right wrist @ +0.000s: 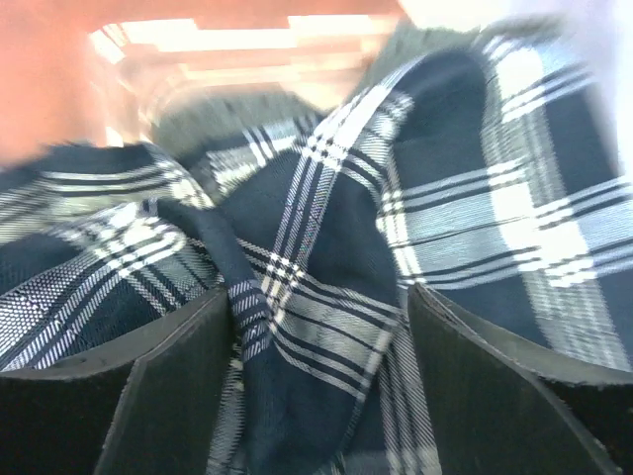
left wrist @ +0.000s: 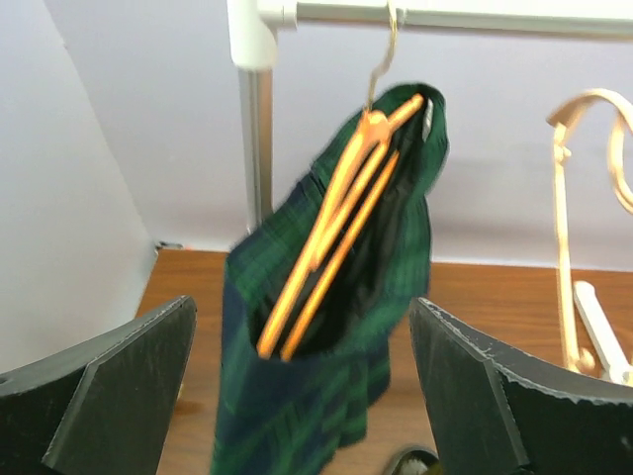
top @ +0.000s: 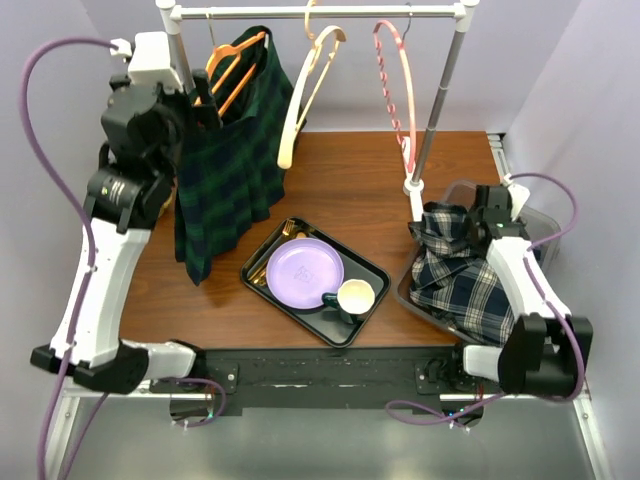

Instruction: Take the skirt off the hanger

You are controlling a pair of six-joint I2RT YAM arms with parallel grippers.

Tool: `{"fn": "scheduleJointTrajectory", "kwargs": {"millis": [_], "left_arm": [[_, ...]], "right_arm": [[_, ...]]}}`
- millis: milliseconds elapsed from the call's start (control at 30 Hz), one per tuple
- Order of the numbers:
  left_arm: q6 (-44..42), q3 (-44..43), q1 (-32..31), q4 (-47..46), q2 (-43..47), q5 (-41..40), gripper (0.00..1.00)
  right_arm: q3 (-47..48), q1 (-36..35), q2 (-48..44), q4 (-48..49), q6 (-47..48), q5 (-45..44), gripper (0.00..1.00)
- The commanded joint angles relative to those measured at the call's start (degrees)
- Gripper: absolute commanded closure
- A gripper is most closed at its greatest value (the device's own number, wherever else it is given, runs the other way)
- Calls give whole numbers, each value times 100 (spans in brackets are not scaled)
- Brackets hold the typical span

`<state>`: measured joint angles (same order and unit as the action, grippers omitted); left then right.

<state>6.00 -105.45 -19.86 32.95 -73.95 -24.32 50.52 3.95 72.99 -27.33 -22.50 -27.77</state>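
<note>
At the upper left of the top view, a dark green and navy checked skirt [top: 230, 170] is seen hanging on an orange hanger [top: 235, 65], which is hooked over the white rail [top: 320, 12] of a garment rack. The skirt's hem is draped down to the brown worktop [top: 340, 180]. The left tool [left wrist: 302, 307] is held raised just beside the skirt. In the left wrist view its two dark fingers [left wrist: 129, 376] are set wide apart and nothing is gripped. The skirt and hanger are framed in the gap between them, further off, and no contact is shown.

Further right on the rail, a cream hanger [top: 300, 100] and a pink hanger [top: 395, 90] are hung bare.

At the right of the top view, a navy and white checked garment [top: 455, 270] is heaped in a clear bin [top: 548, 228], and the right tool [right wrist: 316, 297] is lowered over it. In the blurred right wrist view its fingers are spread, with a fold of the checked cloth lying between them. The cloth is touched.

At the lower centre, a black tray [top: 350, 252] is set on the worktop. A purple plate [top: 305, 268] and a mug [top: 355, 297] with a pale inside are carried on it, the mug just beside the plate.
</note>
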Motion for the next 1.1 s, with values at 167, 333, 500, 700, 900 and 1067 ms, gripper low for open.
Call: {"fn": "scheduleJointTrajectory", "kwargs": {"millis": [167, 333, 500, 700, 900, 1067], "left_arm": [[-354, -740, 588, 379, -708, 1201, 8], [-511, -1004, 904, 353, -1121, 1745, 9], [-574, -1048, 1071, 80, -1358, 2290, 12], [-811, -987, 1089, -52, -1473, 2624, 16], [-943, -257, 1089, -772, -1166, 3011, 23], [-978, -283, 1089, -790, -1253, 3056, 27]], "right_arm": [[1091, -43, -892, -633, 10, 1174, 24], [1285, -183, -1050, -441, -377, 2389, 30], [610, -201, -901, 78, -764, 3066, 30], [-200, -201, -690, 316, -809, 1751, 41], [-569, -201, -778, 553, -747, 853, 49], [-649, -157, -304, 685, -615, 19, 52]]}}
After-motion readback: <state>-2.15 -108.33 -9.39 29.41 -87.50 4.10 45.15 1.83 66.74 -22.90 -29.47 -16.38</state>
